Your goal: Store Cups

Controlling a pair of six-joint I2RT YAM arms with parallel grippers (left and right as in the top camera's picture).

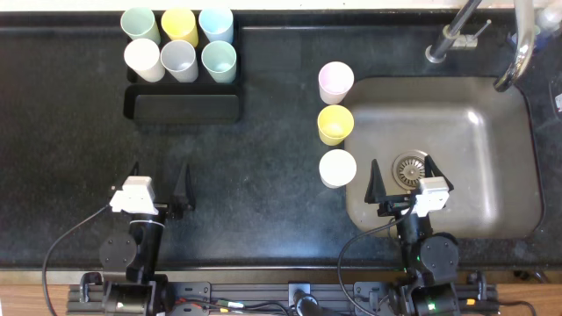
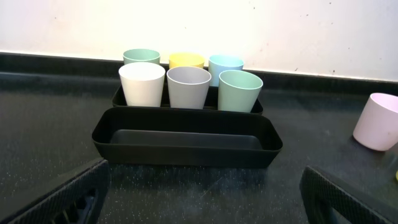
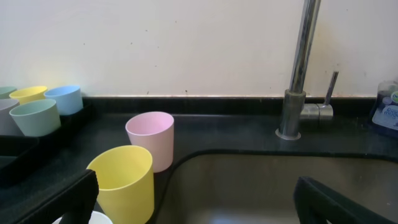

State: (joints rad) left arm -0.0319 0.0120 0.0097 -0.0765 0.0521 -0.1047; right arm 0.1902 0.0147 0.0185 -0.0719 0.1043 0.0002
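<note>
Three loose cups stand in a row on the dark counter beside the sink: a pink cup (image 1: 335, 81) (image 3: 151, 139) (image 2: 377, 121), a yellow cup (image 1: 335, 124) (image 3: 123, 182) and a white cup (image 1: 337, 168). A black tray (image 1: 183, 107) (image 2: 186, 137) at the back left has an empty front compartment; its rear compartment holds several cups (image 1: 180, 44) (image 2: 186, 84) upright. My left gripper (image 1: 160, 182) (image 2: 202, 196) is open low over the counter in front of the tray. My right gripper (image 1: 405, 175) (image 3: 196, 199) is open above the sink's left part, near the white cup.
The steel sink (image 1: 492, 202) with its drain (image 1: 410, 168) takes up the right side. A tap (image 1: 457, 31) (image 3: 300, 74) rises behind it. A bottle (image 3: 387, 106) stands at the far right against the wall. Bare counter lies between the tray and the loose cups.
</note>
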